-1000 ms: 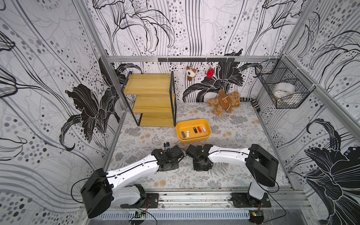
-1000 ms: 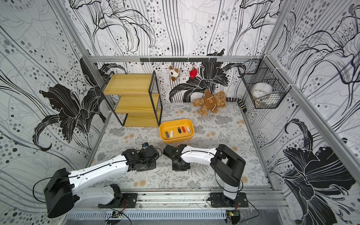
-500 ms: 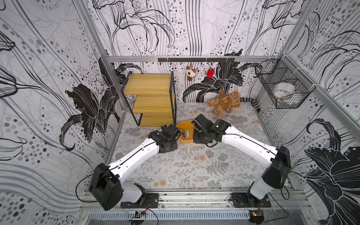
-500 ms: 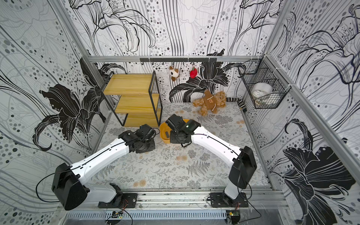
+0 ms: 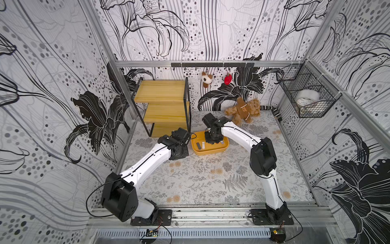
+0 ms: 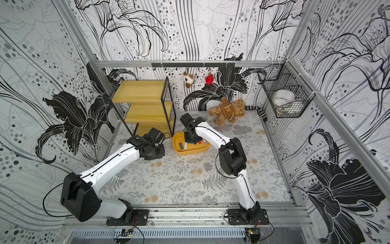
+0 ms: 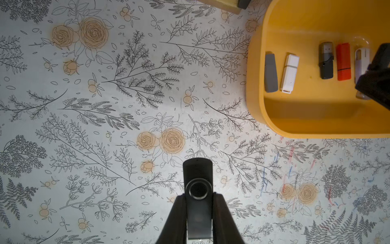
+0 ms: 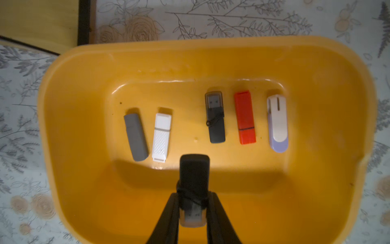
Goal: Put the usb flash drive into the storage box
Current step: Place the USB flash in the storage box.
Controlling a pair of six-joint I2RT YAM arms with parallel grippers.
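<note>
Since a second ago both arms are stretching away from the front middle of the mat toward the back, the right one arriving over the tub. The right gripper [image 8: 193,195] is clamping a black usb flash drive [image 8: 194,169] and holding it above the floor of the storage box [image 8: 63,126] (yellow-orange, lidless), within the outline of its rim. The drive's long axis is running straight out along the fingers, roughly parallel to the row already lying in the box, and is pointing at the gap between the white drive [image 8: 161,137] and the black capped drive [image 8: 215,120]. The left gripper [image 7: 198,197] is pinching a black swivel drive [image 7: 197,171] over the floral mat [image 7: 105,105], outside the box, whose wall [image 5: 211,151] [image 6: 190,151] is lying just to that arm's right in both top views. The right arm is the nearer: I judge it is needing only a short drop, the left a sideways carry over the rim first.
</note>
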